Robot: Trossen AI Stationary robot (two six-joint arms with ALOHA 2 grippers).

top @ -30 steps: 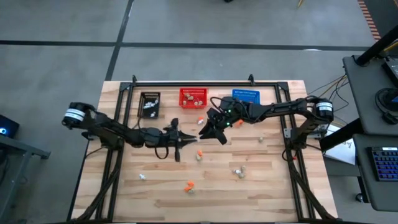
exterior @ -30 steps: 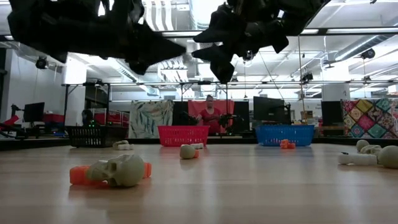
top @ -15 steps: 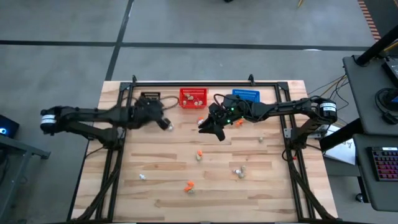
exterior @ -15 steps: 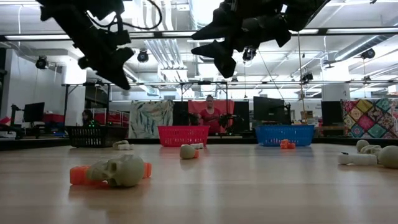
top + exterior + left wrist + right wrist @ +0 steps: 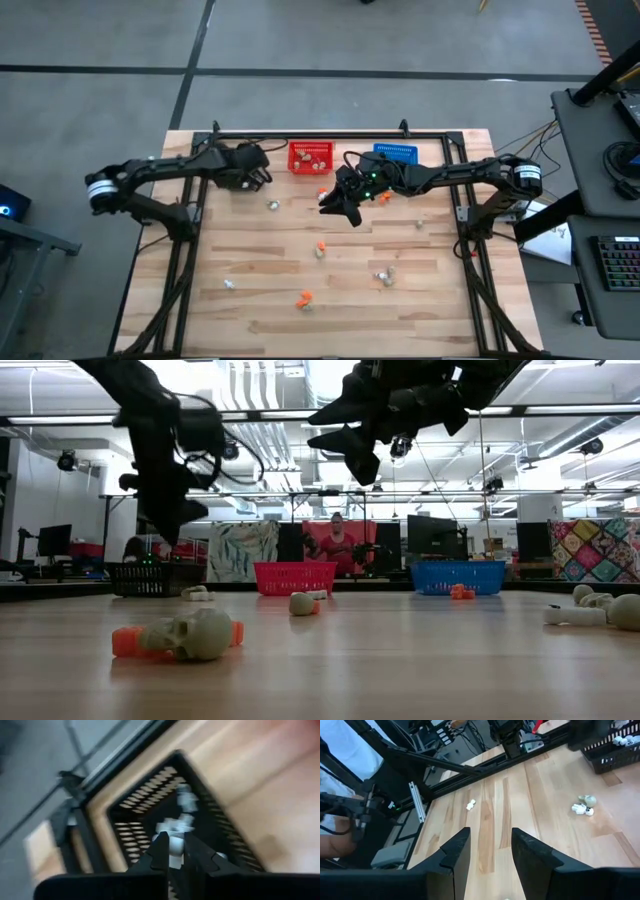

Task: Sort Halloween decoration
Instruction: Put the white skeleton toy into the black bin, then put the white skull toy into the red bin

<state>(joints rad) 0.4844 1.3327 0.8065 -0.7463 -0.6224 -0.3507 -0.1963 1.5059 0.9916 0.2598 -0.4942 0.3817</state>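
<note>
L tool (image 5: 172,851) is hanging over the black basket (image 5: 150,795), gripping a white trinket (image 5: 175,846) w/ fingers nearly shut. R tool (image 5: 338,205) is hovering open mid-bench. Other trinkets (image 5: 383,275) are lying scattered on the bench (image 5: 260,290).

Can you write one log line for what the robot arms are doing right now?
left gripper: over black basket, shut on white trinket | right gripper: open, empty, waiting near red basket
</note>
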